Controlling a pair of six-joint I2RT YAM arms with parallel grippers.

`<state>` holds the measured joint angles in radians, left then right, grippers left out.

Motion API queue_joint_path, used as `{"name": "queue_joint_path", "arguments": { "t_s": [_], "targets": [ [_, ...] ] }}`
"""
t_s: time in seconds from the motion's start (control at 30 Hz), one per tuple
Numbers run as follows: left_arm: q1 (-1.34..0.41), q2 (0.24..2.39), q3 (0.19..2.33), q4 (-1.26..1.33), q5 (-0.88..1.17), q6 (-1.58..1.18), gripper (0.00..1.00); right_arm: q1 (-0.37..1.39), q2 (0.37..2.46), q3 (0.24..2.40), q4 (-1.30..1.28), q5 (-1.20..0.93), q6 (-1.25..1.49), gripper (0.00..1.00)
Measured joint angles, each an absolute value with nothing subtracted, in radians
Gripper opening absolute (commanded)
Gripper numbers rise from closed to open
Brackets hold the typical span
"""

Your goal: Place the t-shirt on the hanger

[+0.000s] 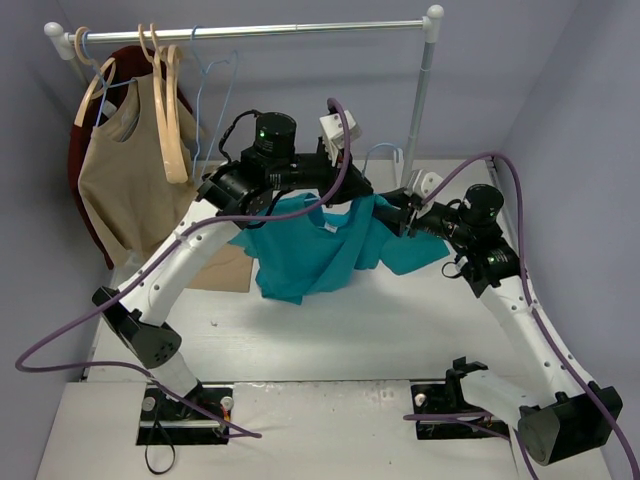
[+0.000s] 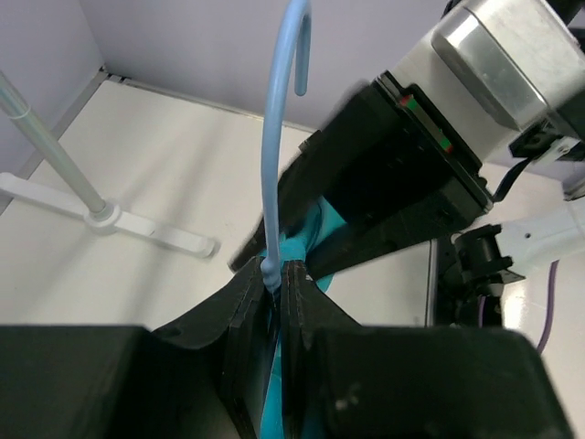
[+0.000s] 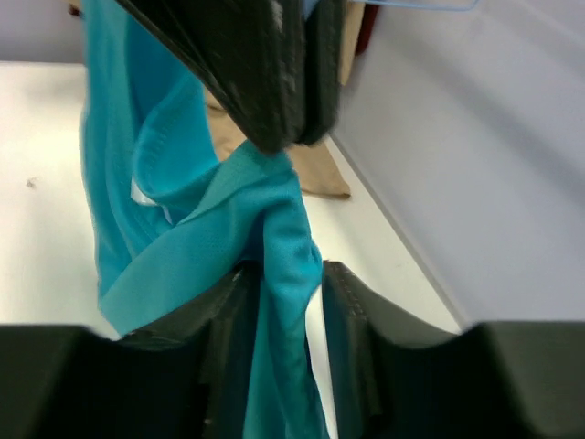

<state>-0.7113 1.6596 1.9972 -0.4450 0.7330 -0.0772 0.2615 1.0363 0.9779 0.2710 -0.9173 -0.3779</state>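
The teal t-shirt (image 1: 310, 255) hangs crumpled above the table between my two grippers. My left gripper (image 1: 362, 198) is shut on the neck of the light-blue wire hanger (image 2: 271, 137), whose hook rises above the fingers; in the left wrist view the gripper (image 2: 274, 271) also has teal cloth (image 2: 322, 221) just behind it. The hook shows faintly in the top view (image 1: 384, 148). My right gripper (image 1: 393, 215) is at the shirt's shoulder. In the right wrist view its jaws (image 3: 285, 274) stand apart around a fold of the t-shirt (image 3: 183, 229), with a sliver of table showing beside the cloth.
A clothes rack rail (image 1: 250, 30) runs across the back, with its post (image 1: 422, 100) at the right and its base (image 2: 110, 219) on the table. A tan sleeveless top (image 1: 130, 165), wooden hangers (image 1: 170, 110) and spare blue wire hangers (image 1: 215, 85) hang at the left. A tan cloth (image 1: 225, 270) lies on the table.
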Motion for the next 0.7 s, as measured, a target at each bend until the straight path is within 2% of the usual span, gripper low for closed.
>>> {"name": "queue_joint_path", "arguments": {
  "t_s": [0.07, 0.17, 0.6, 0.7],
  "targets": [
    [-0.711, 1.643, 1.968, -0.45, 0.717, -0.052, 0.0, 0.262, 1.04, 0.979, 0.243, -0.9, -0.396, 0.46],
    [-0.711, 1.622, 1.937, -0.466, 0.676, -0.003, 0.0, 0.261, 1.043, 0.983, 0.189, -0.867, -0.425, 0.54],
    [-0.711, 1.549, 1.822, -0.422, 0.488, 0.059, 0.0, 0.212, 1.039, 1.01, 0.064, -0.689, -0.448, 0.61],
    [-0.711, 1.536, 1.806, -0.401, 0.41, 0.057, 0.0, 0.21, 1.031, 1.054, 0.04, -0.638, -0.447, 0.66]
  ]
}}
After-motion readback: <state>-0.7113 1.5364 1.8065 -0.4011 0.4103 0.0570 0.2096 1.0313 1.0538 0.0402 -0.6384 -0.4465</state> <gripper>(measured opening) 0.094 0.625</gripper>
